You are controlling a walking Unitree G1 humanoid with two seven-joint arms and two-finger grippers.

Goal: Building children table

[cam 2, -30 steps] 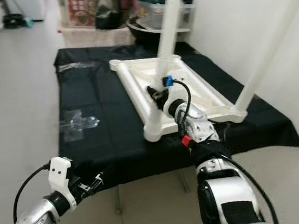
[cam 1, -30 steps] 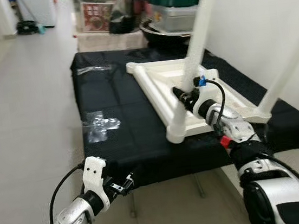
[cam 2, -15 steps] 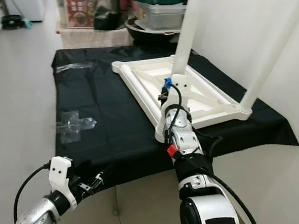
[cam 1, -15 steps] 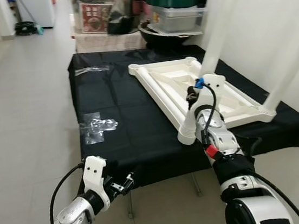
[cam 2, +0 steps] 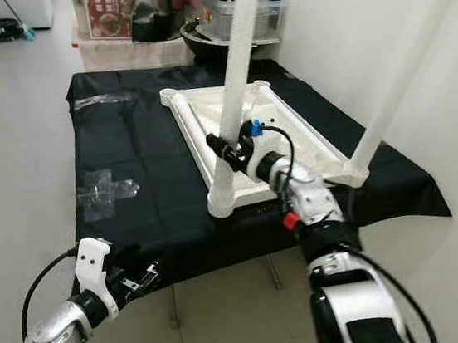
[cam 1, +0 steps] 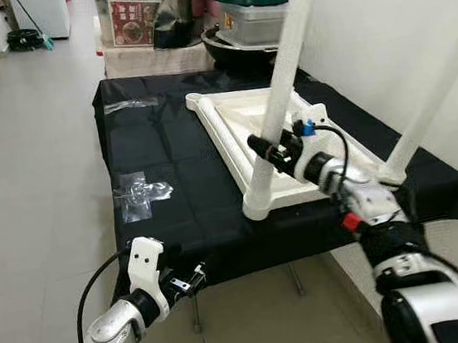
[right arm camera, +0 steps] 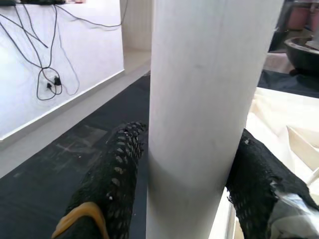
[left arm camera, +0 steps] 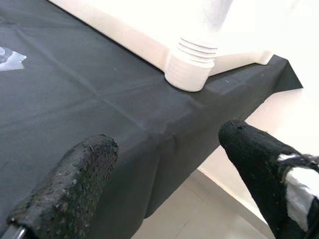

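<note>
Right gripper (cam 1: 266,147) clamped on table leg (cam 1: 281,63) — upright in the near corner socket.
White tabletop (cam 1: 231,121) lay upside down on black-covered bench (cam 1: 168,221); left gripper (cam 1: 194,278) spread wide, empty, at bench edge.

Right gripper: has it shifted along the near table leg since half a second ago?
No. The right gripper still clamps the near white leg low, just above its corner socket.

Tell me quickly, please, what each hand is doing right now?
Left hand: open, empty, beside the black-draped table edge.
Right hand: closed around the white cylindrical plastic table leg.
</note>
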